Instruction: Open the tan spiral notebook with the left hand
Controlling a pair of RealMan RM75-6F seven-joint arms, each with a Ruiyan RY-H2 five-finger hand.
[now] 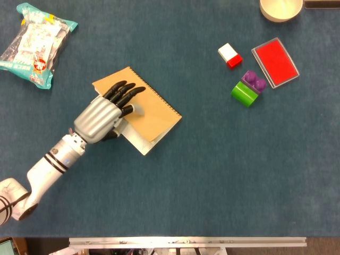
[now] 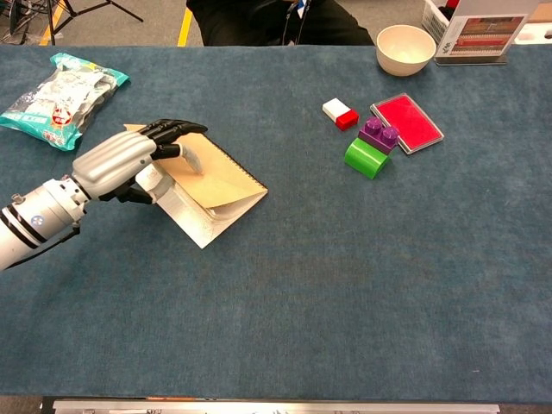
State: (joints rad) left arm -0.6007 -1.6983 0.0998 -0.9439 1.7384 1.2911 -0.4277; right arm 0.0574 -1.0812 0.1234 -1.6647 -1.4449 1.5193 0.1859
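The tan spiral notebook lies left of the table's middle, its spiral edge toward the upper right. Its tan cover stands lifted at the left edge, and white pages show underneath. My left hand holds the cover's raised free edge, with its dark fingers over the top and the thumb under the cover. My right hand shows in neither view.
A snack bag lies at the far left. To the right are a white and red block, a green and purple block, a red flat box and a bowl.
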